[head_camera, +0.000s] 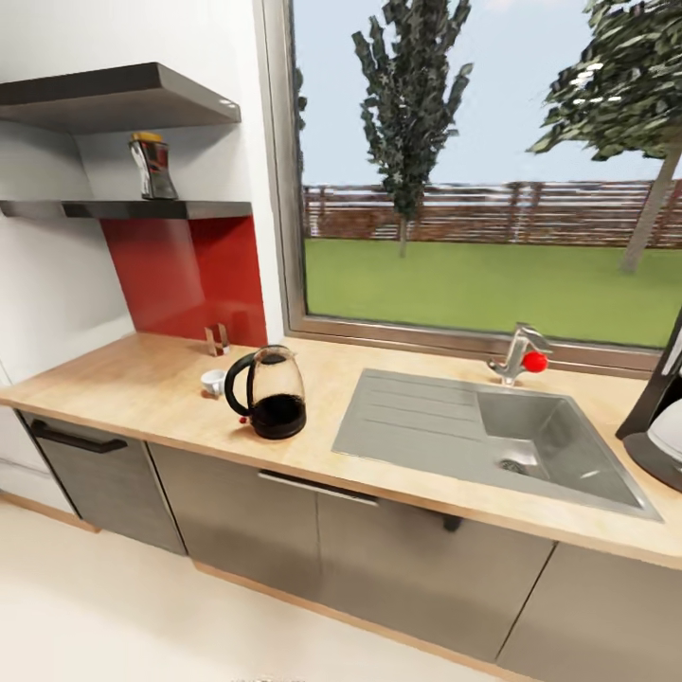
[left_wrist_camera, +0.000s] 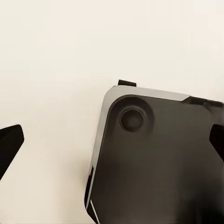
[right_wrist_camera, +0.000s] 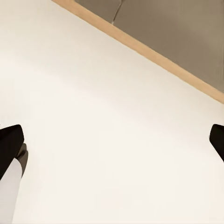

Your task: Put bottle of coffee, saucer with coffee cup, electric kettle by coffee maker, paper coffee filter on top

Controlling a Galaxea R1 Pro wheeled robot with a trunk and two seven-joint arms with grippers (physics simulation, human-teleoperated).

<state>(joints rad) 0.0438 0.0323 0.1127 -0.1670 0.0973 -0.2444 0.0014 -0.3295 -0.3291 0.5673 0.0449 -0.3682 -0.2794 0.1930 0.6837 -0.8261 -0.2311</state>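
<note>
Both claws spread wide, pointed at floor (right_wrist_camera: pixel 93 116), left claw (left_wrist_camera: pixel 112 140) over robot base (left_wrist_camera: pixel 158 163)

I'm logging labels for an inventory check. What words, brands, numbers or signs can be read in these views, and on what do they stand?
No text can be read anywhere.
Bottle of coffee on the shelf: its label is too blurred to read.
Electric kettle on the countertop: no marking shows.
Coffee maker at the right edge: no marking shows.
Wrist views: no lettering shows.
</note>
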